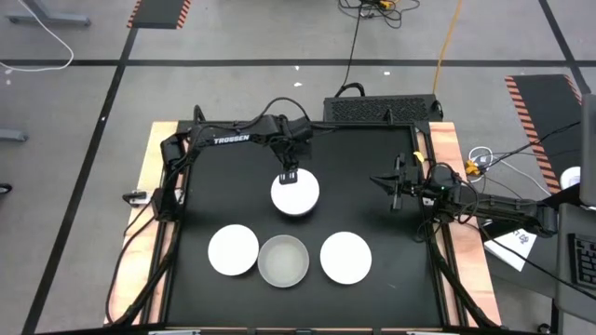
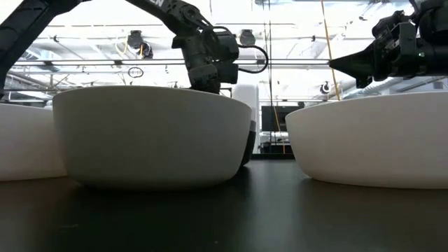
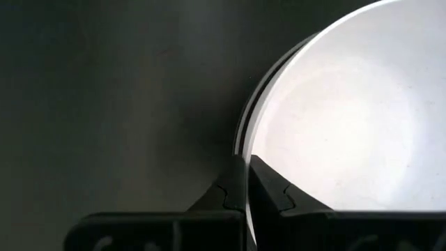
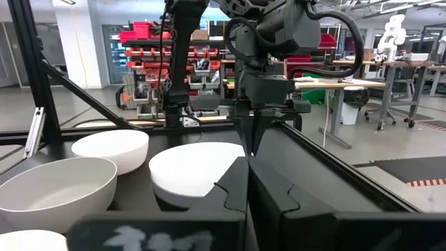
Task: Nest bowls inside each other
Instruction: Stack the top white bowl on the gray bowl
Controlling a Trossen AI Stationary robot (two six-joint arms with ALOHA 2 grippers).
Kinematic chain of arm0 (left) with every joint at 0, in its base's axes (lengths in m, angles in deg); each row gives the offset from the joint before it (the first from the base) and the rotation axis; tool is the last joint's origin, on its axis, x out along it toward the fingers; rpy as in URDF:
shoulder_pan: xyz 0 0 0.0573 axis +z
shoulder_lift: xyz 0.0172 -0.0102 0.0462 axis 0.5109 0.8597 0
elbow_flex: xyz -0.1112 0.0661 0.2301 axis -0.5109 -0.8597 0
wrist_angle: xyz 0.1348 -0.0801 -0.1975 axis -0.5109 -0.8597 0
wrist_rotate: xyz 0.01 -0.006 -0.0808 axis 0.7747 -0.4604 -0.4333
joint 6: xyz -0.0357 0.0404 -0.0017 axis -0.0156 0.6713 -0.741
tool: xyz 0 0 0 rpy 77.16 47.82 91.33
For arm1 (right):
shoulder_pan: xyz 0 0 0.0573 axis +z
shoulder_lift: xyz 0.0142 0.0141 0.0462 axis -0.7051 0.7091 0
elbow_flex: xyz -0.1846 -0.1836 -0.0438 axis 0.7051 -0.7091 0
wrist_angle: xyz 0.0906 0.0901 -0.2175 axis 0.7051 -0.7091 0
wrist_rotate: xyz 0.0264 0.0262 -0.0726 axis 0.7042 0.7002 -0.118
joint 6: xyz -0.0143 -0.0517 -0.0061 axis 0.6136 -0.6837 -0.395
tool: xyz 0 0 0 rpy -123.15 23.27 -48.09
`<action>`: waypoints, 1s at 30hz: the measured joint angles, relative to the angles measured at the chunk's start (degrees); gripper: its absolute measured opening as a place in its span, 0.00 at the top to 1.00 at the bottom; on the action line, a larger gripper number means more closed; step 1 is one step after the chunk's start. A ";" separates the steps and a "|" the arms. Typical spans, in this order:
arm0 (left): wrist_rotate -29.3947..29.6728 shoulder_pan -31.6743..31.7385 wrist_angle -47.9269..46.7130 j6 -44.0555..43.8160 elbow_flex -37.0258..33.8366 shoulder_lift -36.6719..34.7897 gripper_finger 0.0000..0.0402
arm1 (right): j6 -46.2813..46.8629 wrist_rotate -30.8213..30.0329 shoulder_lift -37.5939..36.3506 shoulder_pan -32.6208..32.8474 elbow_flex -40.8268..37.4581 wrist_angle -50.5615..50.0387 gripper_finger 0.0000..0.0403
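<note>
A white bowl (image 1: 296, 197) sits nested in a dark bowl (image 4: 167, 199) at the table's middle. My left gripper (image 1: 288, 176) stands over its far rim, pointing down, shut on that rim. Near the table's front edge stand a white bowl (image 1: 233, 249), a pale grey translucent bowl (image 1: 283, 261) and another white bowl (image 1: 345, 257), each on its base. My right gripper (image 1: 385, 181) hovers shut above the table, to the right of the nested bowls, and touches nothing. How many dark bowls lie under the white one does not show. My left gripper pinches the white bowl's far rim (image 3: 243, 143), one finger inside the bowl and one outside. The fingers (image 4: 255, 136) come from above, pointing down. The dark rim runs close beside the white one; whether it is in the pinch too, I cannot tell. The dark bowl beneath rests on the table.
The black tabletop (image 1: 214, 186) has free room left and right of the nested bowls. The three front bowls stand close together. Wooden strips (image 1: 149, 167) edge the table. A black box (image 1: 382, 109) sits beyond the far edge, with cables around it.
</note>
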 joint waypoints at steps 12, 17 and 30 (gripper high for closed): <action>-2.47 -0.84 -1.13 -1.33 -0.17 1.73 1.00 | 0.46 0.02 -0.02 -0.02 0.00 -0.20 1.00; -2.45 -1.12 -0.45 -1.84 -0.17 1.95 1.00 | 0.15 0.02 -0.02 -0.01 0.00 -0.58 1.00; -3.49 -1.43 -0.29 -1.03 -0.09 1.97 0.89 | 0.18 0.04 -0.02 -0.02 0.00 -1.07 1.00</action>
